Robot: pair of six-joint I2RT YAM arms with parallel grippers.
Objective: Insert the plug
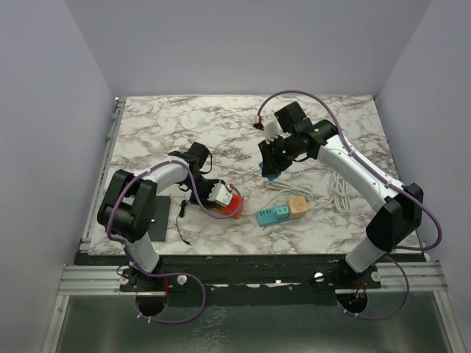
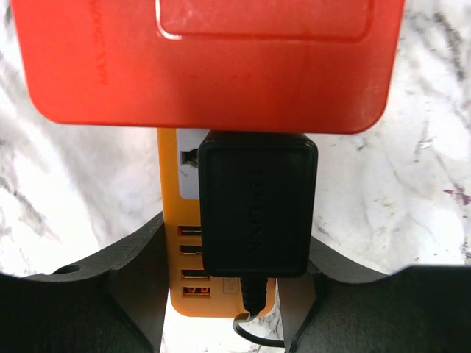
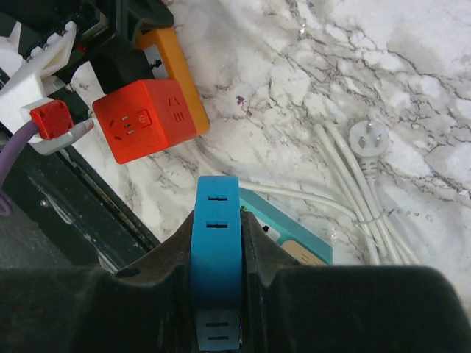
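Two left pincer [image 2: 235, 250] fingers [image 2: 125, 294] flank side edges of the orange strip [image 2: 257, 206].

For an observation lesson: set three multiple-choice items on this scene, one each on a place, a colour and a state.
1. Where does the white cord lie? A on the floor; B on the table, on the right arm's side of the teal strip; C hanging over the far edge.
2. What colour is the block in the right gripper? A tan; B red; C blue.
3. The black adapter is: A against the orange strip between the left gripper's fingers; B lying loose, away from both arms; C in the right gripper.
Answers: 1 B, the top view shows it coiled there; 2 C, blue shows between the shut fingers; 3 A, per the left wrist view.
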